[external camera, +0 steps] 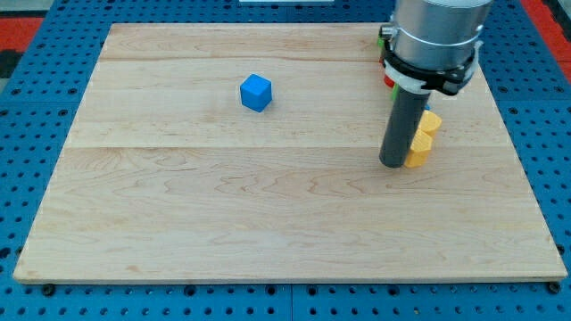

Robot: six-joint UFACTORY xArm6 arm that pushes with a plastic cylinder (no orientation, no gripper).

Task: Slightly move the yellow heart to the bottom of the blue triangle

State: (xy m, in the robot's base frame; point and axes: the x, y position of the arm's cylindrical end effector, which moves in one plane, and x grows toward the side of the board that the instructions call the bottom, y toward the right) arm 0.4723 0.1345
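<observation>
My tip [393,164] rests on the board at the view's right, touching the left side of a yellow block [422,141], likely the yellow hexagon, whose shape the rod partly hides. A second yellow piece [430,120] shows just above it, likely the yellow heart. Only a small bit of the blue triangle is visible; the arm hides the area near the view's top right. A blue cube [256,92] sits alone at the upper middle, far to the left of my tip.
Small bits of red [390,86] and green [381,40] blocks peek out from behind the arm's grey body [435,36] at the view's top right. The wooden board [223,214] lies on a blue surface.
</observation>
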